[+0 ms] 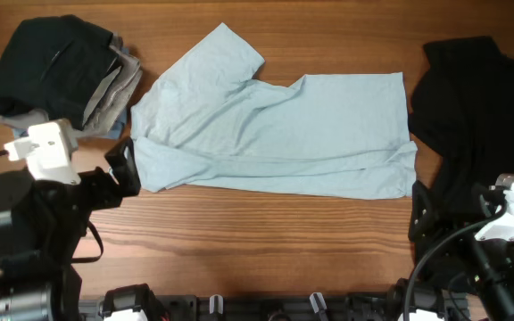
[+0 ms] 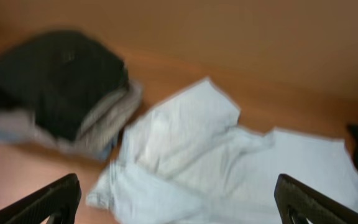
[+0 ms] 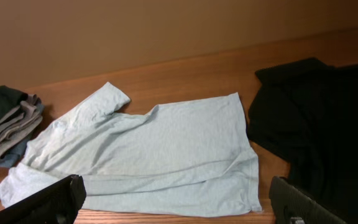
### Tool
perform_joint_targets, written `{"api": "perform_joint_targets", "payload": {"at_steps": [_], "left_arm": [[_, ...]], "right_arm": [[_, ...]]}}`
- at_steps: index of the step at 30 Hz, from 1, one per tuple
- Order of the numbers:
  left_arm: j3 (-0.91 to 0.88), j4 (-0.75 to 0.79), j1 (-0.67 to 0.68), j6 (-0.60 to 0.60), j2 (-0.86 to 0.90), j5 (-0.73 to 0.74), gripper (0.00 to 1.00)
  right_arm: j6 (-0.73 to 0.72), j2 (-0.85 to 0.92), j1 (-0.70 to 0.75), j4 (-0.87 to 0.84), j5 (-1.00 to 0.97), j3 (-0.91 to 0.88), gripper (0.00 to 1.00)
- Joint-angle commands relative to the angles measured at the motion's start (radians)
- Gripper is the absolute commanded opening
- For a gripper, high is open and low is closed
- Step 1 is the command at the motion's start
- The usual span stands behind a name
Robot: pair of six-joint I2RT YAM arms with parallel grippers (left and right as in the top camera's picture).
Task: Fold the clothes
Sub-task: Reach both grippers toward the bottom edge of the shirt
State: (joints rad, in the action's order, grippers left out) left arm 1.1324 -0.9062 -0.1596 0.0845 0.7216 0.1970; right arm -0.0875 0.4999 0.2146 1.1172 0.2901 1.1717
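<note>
Left pincer (image 1: 123,168) and right pincer (image 1: 418,212) hang released and empty, the rumpled T-shirt (image 1: 275,134) on the desk (image 1: 266,234) ahead between them, so a one-layer pinch may drag it crooked, or the right pincer may snag the black shirt (image 1: 480,107) beside it.

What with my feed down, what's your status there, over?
Left gripper and right gripper open, empty. Light-blue T-shirt flat, partly folded. Black shirt to its right, folded pile to its left, nothing on it.
</note>
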Motion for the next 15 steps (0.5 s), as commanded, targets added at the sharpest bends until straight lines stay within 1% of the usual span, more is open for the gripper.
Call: {"api": "perform_joint_targets", "payload": {"at_steps": [1, 3, 5, 8, 9, 10, 12, 13, 14, 15], "left_arm": [[0.0, -0.12, 0.001, 0.014, 0.107, 0.015, 1.0], [-0.001, -0.174, 0.001, 0.014, 0.187, 0.016, 1.0], [-0.001, -0.227, 0.001, 0.029, 0.297, 0.018, 1.0], [-0.001, -0.256, 0.001, 0.029, 0.438, 0.112, 1.0], [-0.001, -0.257, 0.001, 0.028, 0.522, 0.165, 1.0], [-0.001, -0.248, 0.001, 0.028, 0.584, 0.174, 1.0], [-0.001, -0.235, 0.0, 0.033, 0.678, 0.152, 1.0], [-0.001, -0.226, 0.0, 0.057, 0.75, 0.133, 1.0], [-0.001, -0.222, 0.0, 0.095, 0.781, 0.104, 1.0], [-0.001, -0.214, 0.0, 0.169, 0.829, 0.048, 1.0]], "right_arm": [[-0.046, -0.005, -0.004, -0.061, 0.069, -0.002, 1.0], [-0.079, -0.003, -0.004, -0.079, 0.103, -0.005, 1.0], [-0.061, 0.014, -0.004, -0.129, 0.09, -0.045, 1.0], [-0.084, 0.051, -0.004, -0.178, 0.092, -0.15, 1.0], [-0.142, 0.085, -0.004, -0.228, 0.092, -0.235, 1.0], [-0.169, 0.109, -0.004, -0.25, 0.093, -0.278, 1.0], [-0.159, 0.174, -0.004, -0.295, 0.101, -0.344, 1.0], [-0.114, 0.245, -0.004, -0.311, 0.102, -0.364, 1.0], [-0.09, 0.298, -0.004, -0.311, 0.099, -0.363, 1.0], [-0.086, 0.351, -0.004, -0.311, 0.099, -0.361, 1.0]]}}
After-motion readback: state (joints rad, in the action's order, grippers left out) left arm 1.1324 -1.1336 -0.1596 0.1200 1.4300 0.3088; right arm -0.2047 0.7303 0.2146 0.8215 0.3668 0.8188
